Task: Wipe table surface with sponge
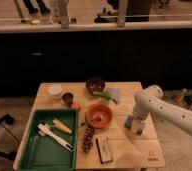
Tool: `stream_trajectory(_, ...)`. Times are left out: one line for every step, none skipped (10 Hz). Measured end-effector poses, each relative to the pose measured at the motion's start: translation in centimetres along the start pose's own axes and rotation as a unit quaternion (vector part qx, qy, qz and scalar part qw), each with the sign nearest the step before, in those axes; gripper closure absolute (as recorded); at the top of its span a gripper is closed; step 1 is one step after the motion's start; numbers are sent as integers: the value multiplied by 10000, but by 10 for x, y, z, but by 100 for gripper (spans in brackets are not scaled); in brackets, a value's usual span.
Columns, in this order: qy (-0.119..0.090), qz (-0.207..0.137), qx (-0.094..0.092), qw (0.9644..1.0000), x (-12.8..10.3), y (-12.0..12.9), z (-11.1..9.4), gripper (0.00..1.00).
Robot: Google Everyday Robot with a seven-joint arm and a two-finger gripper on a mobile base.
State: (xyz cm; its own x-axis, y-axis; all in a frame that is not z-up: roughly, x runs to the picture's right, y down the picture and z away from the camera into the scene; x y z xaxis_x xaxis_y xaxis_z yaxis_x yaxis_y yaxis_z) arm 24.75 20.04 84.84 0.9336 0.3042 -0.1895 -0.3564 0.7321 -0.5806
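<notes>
**Gripper down on sponge, right side of table**

My gripper is low over the right edge of the table surface, pointing down, fingers spread apart. The sponge sits right at the fingertips, on the wood. I can't tell whether the fingers touch it or just stand around it. My white arm comes in from the right and bends down to that spot.

Outward from there:
- Orange bowl is just left of the sponge, mid-table, with something small inside.
- Grey-blue cloth and a green item lie behind the orange bowl, touching each other.
- Dark bowl is near the back edge.
- White cup and a small dark cup are back-left, close together, with a small orange thing just in front of the dark cup.
- Dark block with light top is near the front edge, with a dark beaded string beside it on the left.
- Logo mark is on the front-right corner.
- Green tray takes the front-left and holds a yellow piece and a white utensil.
</notes>
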Motion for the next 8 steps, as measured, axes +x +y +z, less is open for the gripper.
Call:
stream_trajectory(1,15,-13,10000,1,1,3,20)
stream_trajectory(1,37,-30,10000,3,2,6,20)
stream_trajectory(5,63,-64,10000,6,4,13,25)
stream_trajectory(-1,76,-56,10000,8,3,15,31)
stream_trajectory(-8,92,-57,9999,11,4,16,44)
stream_trajectory(-15,81,-51,10000,12,4,16,54)
stream_trajectory(-15,61,-46,10000,13,5,16,63)
stream_trajectory(-1,8,-35,10000,14,6,16,72)
